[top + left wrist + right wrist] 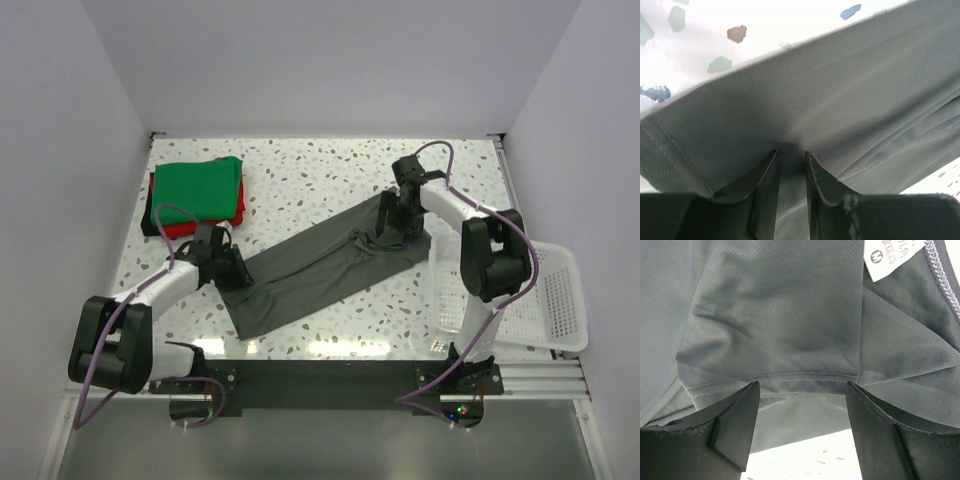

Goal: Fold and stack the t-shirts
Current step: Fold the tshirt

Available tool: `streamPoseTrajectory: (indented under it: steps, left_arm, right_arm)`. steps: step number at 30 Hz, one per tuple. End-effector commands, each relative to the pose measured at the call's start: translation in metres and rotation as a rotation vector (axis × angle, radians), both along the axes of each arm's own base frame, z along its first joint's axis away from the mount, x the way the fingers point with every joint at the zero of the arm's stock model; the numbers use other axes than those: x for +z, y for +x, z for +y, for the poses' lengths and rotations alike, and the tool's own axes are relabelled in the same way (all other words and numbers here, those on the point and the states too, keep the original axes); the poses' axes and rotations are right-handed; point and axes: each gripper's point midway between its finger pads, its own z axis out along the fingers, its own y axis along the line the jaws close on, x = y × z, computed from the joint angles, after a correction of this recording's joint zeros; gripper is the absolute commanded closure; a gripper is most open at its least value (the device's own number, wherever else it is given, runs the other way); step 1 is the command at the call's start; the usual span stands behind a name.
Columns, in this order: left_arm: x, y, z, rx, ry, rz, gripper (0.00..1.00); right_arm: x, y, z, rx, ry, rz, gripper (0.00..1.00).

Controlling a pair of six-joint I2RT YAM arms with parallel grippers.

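A dark charcoal-grey t-shirt (320, 265) lies as a long folded strip slanting across the table. My left gripper (232, 272) is at its near left end. In the left wrist view its jaws (791, 152) stand narrowly apart, just over the grey cloth (840, 90). My right gripper (388, 228) is over the strip's far right end. There its jaws (802, 385) are wide apart above a stitched hem of the shirt (780, 315), holding nothing. A white size label (887, 257) shows by the collar. A folded green t-shirt (200, 188) rests on a folded red one (243, 205) at the back left.
A white mesh basket (560, 300) stands at the right edge, partly behind the right arm. White walls close the table at the back and on both sides. Speckled tabletop (320, 170) shows between the shirts.
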Motion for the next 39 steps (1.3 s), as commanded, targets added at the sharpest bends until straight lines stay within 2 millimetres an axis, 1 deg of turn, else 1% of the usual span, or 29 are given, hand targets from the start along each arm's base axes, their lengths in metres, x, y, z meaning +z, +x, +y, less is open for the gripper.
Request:
streamPoseTrajectory:
  steps: [1,2,5,7,8,10,12,13,14,15,17,18,20,21,22,23,24,25,26,27,28,29,30,34,35,37,38,39]
  left_arm:
    - [0.003,-0.004,-0.001,0.002,-0.009,-0.021,0.69]
    - [0.002,-0.005,-0.002,-0.001,-0.014,-0.018,0.69]
    - [-0.001,-0.01,-0.005,-0.009,-0.037,-0.005,0.7]
    - [-0.003,-0.014,-0.007,-0.015,-0.047,0.002,0.7]
    - [-0.003,-0.016,-0.007,-0.014,-0.048,0.005,0.71]
    - [-0.004,-0.018,-0.007,-0.009,-0.05,0.01,0.71]
    - [-0.004,-0.022,-0.006,-0.01,-0.048,0.019,0.71]
    - [-0.005,-0.025,-0.006,-0.014,-0.049,0.024,0.71]
    - [-0.004,-0.026,-0.007,-0.019,-0.055,0.022,0.71]
    - [-0.005,-0.029,-0.009,-0.031,-0.066,0.031,0.71]
    - [-0.004,-0.031,-0.017,-0.065,-0.077,0.024,0.71]
    - [-0.005,-0.035,-0.021,-0.083,-0.079,0.029,0.71]
    - [-0.005,-0.038,-0.026,-0.103,-0.086,0.034,0.71]
    - [-0.006,-0.041,-0.029,-0.113,-0.091,0.041,0.71]
    - [-0.006,-0.043,-0.031,-0.117,-0.092,0.043,0.71]
    - [-0.006,-0.044,-0.032,-0.12,-0.094,0.047,0.71]
    - [-0.007,-0.048,-0.034,-0.121,-0.095,0.057,0.71]
    - [-0.007,-0.05,-0.036,-0.123,-0.1,0.062,0.71]
    - [-0.006,-0.052,-0.038,-0.115,-0.108,0.066,0.71]
    - [-0.006,-0.055,-0.041,-0.124,-0.112,0.069,0.71]
    - [-0.005,-0.057,-0.043,-0.125,-0.116,0.069,0.71]
    - [-0.003,-0.058,-0.046,-0.117,-0.125,0.066,0.71]
    - [-0.004,-0.063,-0.05,-0.127,-0.133,0.07,0.71]
    - [-0.002,-0.07,-0.063,-0.136,-0.176,0.055,0.71]
    - [-0.001,-0.068,-0.066,-0.135,-0.185,0.044,0.71]
    - [-0.004,-0.074,-0.072,-0.142,-0.196,0.055,0.71]
    - [-0.005,-0.073,-0.075,-0.144,-0.206,0.051,0.71]
    - [-0.006,-0.076,-0.08,-0.149,-0.214,0.06,0.71]
  right_arm:
    - [0.0,0.006,-0.002,-0.049,-0.01,-0.02,0.28]
    - [-0.007,0.006,-0.003,-0.05,-0.02,-0.003,0.28]
    - [-0.012,0.013,-0.006,-0.063,-0.045,-0.003,0.28]
    - [-0.019,0.019,-0.008,-0.066,-0.065,0.005,0.28]
    - [-0.025,0.02,-0.009,-0.069,-0.081,0.018,0.28]
    - [-0.026,0.027,-0.008,-0.072,-0.086,0.009,0.28]
    - [-0.035,0.031,-0.009,-0.079,-0.101,0.021,0.28]
    - [-0.034,0.038,-0.01,-0.086,-0.105,0.007,0.28]
    - [-0.035,0.041,-0.009,-0.088,-0.11,0.007,0.28]
    - [-0.038,0.048,-0.008,-0.089,-0.121,0.003,0.28]
    - [-0.04,0.055,-0.006,-0.091,-0.126,0.001,0.28]
    - [-0.041,0.064,-0.004,-0.091,-0.131,-0.01,0.28]
    - [-0.042,0.071,-0.001,-0.08,-0.145,-0.008,0.28]
    - [-0.033,0.085,0.004,-0.075,-0.14,-0.043,0.28]
    - [-0.041,0.086,0.005,-0.068,-0.159,-0.026,0.28]
    - [-0.04,0.091,0.006,-0.065,-0.162,-0.033,0.28]
    - [-0.031,0.104,0.011,-0.058,-0.156,-0.067,0.28]
    - [-0.032,0.106,0.011,-0.053,-0.168,-0.063,0.28]
    - [-0.038,0.109,0.012,-0.047,-0.175,-0.057,0.28]
    - [-0.031,0.119,0.016,-0.042,-0.168,-0.083,0.28]
    - [-0.032,0.121,0.017,-0.037,-0.168,-0.081,0.28]
    - [-0.038,0.122,0.019,-0.028,-0.169,-0.073,0.27]
    - [-0.031,0.131,0.022,-0.019,-0.164,-0.096,0.27]
    - [-0.032,0.141,0.032,0.022,-0.146,-0.105,0.27]
    - [-0.032,0.144,0.036,0.028,-0.139,-0.11,0.26]
    - [-0.031,0.151,0.043,0.039,-0.116,-0.122,0.26]
    - [-0.029,0.153,0.046,0.047,-0.106,-0.132,0.26]
    - [-0.026,0.157,0.049,0.051,-0.092,-0.147,0.26]
